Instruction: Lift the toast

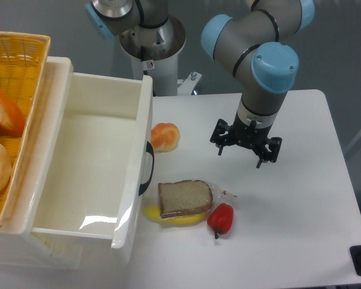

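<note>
The toast [185, 198] is a brown, roughly square slice in clear wrap, lying flat on the white table near its middle and partly over a yellow banana [171, 218]. My gripper [246, 155] hangs above the table to the upper right of the toast, apart from it. Its fingers point down and stand spread, with nothing between them.
A red pepper [221, 218] lies just right of the toast. An orange-white bun [165, 136] sits beside a large white bin [84, 168] at the left. A wicker basket [18, 66] with bread stands at the far left. The robot base [151, 45] is at the back.
</note>
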Motion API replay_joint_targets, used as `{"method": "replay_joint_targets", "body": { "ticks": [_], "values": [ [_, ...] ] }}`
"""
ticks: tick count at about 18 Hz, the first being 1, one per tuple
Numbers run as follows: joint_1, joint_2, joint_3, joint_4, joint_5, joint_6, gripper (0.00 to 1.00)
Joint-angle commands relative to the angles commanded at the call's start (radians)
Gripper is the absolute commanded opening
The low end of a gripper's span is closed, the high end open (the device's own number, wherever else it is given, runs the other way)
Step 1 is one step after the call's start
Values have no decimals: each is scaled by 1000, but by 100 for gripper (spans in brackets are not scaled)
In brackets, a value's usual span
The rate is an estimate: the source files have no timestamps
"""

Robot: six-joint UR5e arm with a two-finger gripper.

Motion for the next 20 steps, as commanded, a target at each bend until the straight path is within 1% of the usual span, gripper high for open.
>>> {"method": "replay_joint_targets", "body": {
  "ticks": [4, 9, 11, 13, 14, 16, 20],
  "values": [
    [-2, 0, -2, 15, -8, 38, 100],
    [-17, -11, -9, 46, -9, 29, 100],
    [-24, -24, -11, 75, -12, 23, 100],
    [-47, -49, -15, 142, -15, 23, 100],
    [-57, -63, -15, 162, -29, 25, 100],
    [-74, -90, -14, 169, -49, 25, 100],
    [-106, -124, -11, 170, -61, 37, 100]
  ]
}}
